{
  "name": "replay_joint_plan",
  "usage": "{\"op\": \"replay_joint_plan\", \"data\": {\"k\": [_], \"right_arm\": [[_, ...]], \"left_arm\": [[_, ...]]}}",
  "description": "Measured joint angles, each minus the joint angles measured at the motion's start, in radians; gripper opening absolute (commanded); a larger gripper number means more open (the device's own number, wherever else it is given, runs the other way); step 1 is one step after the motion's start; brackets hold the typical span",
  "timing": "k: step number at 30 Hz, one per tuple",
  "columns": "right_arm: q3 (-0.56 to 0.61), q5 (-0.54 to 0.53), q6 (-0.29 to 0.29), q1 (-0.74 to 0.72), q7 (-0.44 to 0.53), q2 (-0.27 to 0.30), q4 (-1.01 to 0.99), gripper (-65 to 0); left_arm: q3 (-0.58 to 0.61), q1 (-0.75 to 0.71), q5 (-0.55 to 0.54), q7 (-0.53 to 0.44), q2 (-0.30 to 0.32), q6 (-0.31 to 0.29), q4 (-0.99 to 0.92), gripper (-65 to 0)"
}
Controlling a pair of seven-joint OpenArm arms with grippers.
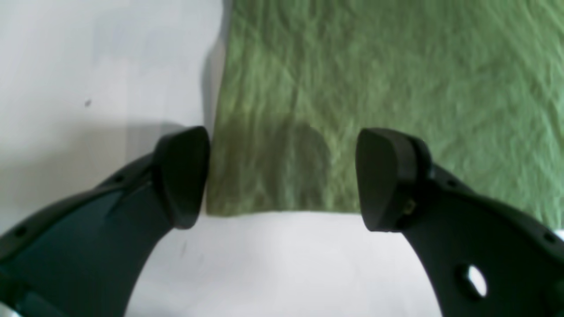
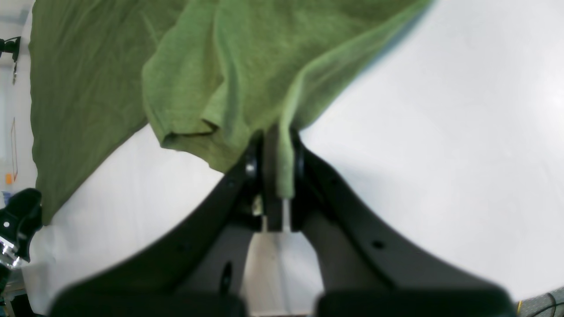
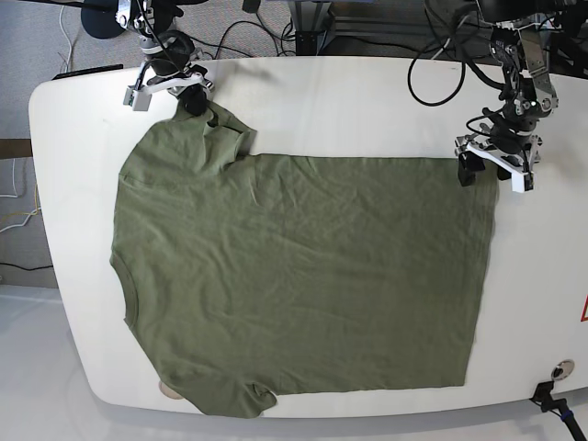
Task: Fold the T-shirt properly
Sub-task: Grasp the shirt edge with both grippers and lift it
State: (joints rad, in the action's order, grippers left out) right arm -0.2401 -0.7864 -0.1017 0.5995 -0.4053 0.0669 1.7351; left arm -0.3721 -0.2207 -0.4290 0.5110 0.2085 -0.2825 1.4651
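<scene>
Right gripper (image 2: 276, 176) at table's (image 3: 367, 92) far corner, clamped on T-shirt (image 3: 303, 276) sleeve edge. Left gripper (image 1: 282, 176) poised over the hem corner, jaws spread wide, holding nothing. Shirt lies flat across the white table.

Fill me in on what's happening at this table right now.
A two-armed robot is working on folding an olive-green T-shirt, which lies spread mostly flat on the white table. The right gripper is shut on the edge of a sleeve at one far corner. The left gripper is open, its jaws poised over the hem corner at the other far end, not yet gripping. No fold has been made yet.
</scene>
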Motion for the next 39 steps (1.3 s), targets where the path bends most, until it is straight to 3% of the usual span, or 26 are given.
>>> {"op": "replay_joint_plan", "data": {"k": [2,6,8,14,16,26,35,39], "right_arm": [[0.000,0.000,0.000,0.000,0.000,0.000,0.000,-65.0],[0.000,0.000,0.000,0.000,0.000,0.000,0.000,-65.0],[0.000,0.000,0.000,-0.001,0.000,0.000,0.000,-65.0],[0.000,0.001,0.004,-0.012,-0.008,0.000,0.000,-65.0],[0.000,0.001,0.004,-0.012,-0.007,0.000,0.000,-65.0],[0.000,0.024,0.024,-0.008,-0.027,0.000,0.030,-65.0],[-0.005,0.027,0.034,0.155,-0.041,0.002,0.163,-65.0],[-0.002,0.027,0.034,0.252,-0.040,0.000,0.209,-65.0]], "left_arm": [[0.000,0.021,-0.002,-0.002,0.000,-0.002,-0.018,-20.8],[-0.001,0.034,-0.007,-0.002,0.001,-0.001,-0.037,-44.7],[-0.001,0.032,-0.010,-0.003,0.001,0.001,-0.039,-52.8],[-0.001,0.027,-0.010,0.000,0.000,0.001,-0.041,-57.4],[-0.002,0.026,-0.010,0.000,0.000,0.001,-0.041,-65.0],[-0.006,-0.017,-0.010,0.021,0.000,0.002,0.008,-65.0],[-0.056,-0.204,0.001,0.042,-0.001,0.002,0.153,-65.0],[-0.054,-0.298,0.001,0.041,0.032,0.001,0.206,-65.0]]}}
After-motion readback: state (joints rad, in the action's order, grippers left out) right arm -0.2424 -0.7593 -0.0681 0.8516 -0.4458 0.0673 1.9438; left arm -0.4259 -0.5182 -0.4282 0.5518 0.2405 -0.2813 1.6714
